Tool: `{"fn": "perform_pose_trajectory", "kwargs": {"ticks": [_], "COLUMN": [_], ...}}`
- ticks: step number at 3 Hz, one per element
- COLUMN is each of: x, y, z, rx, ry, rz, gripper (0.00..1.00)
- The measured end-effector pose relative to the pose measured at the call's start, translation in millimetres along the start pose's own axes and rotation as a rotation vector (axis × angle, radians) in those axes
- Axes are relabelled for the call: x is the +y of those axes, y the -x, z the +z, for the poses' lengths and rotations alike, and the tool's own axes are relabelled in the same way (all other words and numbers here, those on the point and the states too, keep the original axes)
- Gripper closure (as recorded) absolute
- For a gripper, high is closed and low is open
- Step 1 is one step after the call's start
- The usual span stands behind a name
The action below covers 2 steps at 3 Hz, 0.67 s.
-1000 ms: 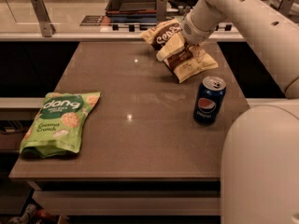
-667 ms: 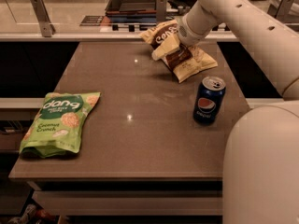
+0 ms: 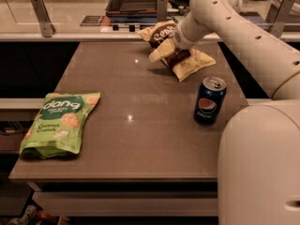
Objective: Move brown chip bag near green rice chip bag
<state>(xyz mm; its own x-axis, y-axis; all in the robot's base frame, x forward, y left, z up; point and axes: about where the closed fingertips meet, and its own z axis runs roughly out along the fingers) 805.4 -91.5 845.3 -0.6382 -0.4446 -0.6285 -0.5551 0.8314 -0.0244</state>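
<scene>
The brown chip bag point(image 3: 161, 33), dark brown with cream edges and white "Sea" lettering, is at the far right of the table, crumpled. My gripper point(image 3: 174, 48) comes in from the upper right and is open over the bag's middle, with a cream finger sticking out to its left. The bag's lower cream end point(image 3: 194, 62) lies on the table. The green rice chip bag point(image 3: 60, 122), a flat green "dang" pouch, lies at the table's near left edge, far from the gripper.
A blue Pepsi can point(image 3: 209, 101) stands upright at the right, just in front of the brown bag. The brown table point(image 3: 140, 139) ends in a drop at left and front. A counter with a dark tray point(image 3: 133, 1) and metal posts point(image 3: 42, 15) runs behind. My white arm point(image 3: 253, 46) fills the right side.
The gripper has shifted slightly left over the brown bag. The bag's shape has changed. The green pouch and the can have not moved.
</scene>
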Motion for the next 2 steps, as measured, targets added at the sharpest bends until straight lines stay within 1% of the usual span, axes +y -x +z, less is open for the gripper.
{"fn": "perform_pose_trajectory", "kwargs": {"ticks": [1, 2], "x": [-6.4, -4.6], "y": [-8.8, -9.2], "z": [21.5, 23.3], "rx": [0.004, 0.007], "ry": [-0.015, -0.011], "rz": [-0.008, -0.009], "gripper": [0.18, 0.41]}}
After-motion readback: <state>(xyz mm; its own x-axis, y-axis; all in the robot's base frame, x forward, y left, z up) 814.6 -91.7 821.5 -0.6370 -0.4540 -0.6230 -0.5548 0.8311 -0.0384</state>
